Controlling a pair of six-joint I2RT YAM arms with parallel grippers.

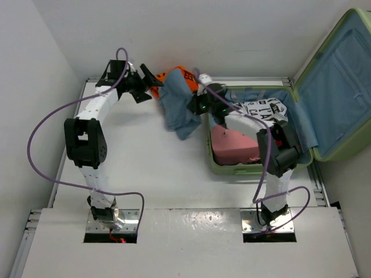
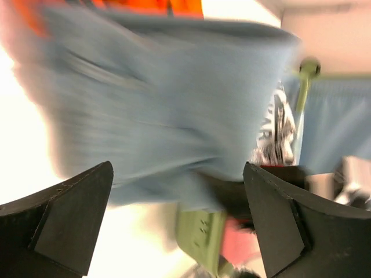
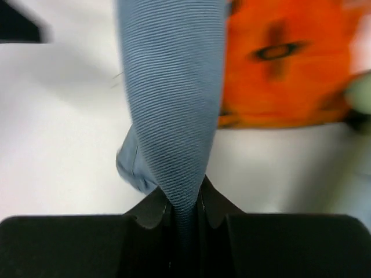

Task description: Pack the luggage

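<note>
Your right gripper (image 1: pixel 194 106) is pinched shut on the blue garment (image 1: pixel 177 110) in the overhead view. It holds the cloth's right edge, just left of the luggage (image 1: pixel 237 169), which lies open at the right side of the table (image 1: pixel 151 179). A pink item (image 1: pixel 232 146) and a black-and-white printed garment (image 1: pixel 264 109) lie in its base. Your left gripper (image 1: pixel 149 87) stands wide open at the cloth's far-left side, near an orange item (image 1: pixel 179 75). From the left wrist, you see both fingers (image 2: pixel 64 220) well apart, with the blurred blue cloth ahead of them and not gripped; the green shell edge shows below. From the right wrist, the jaws are clamped on a ribbed blue fold, with the orange item beyond on the white table.
</note>
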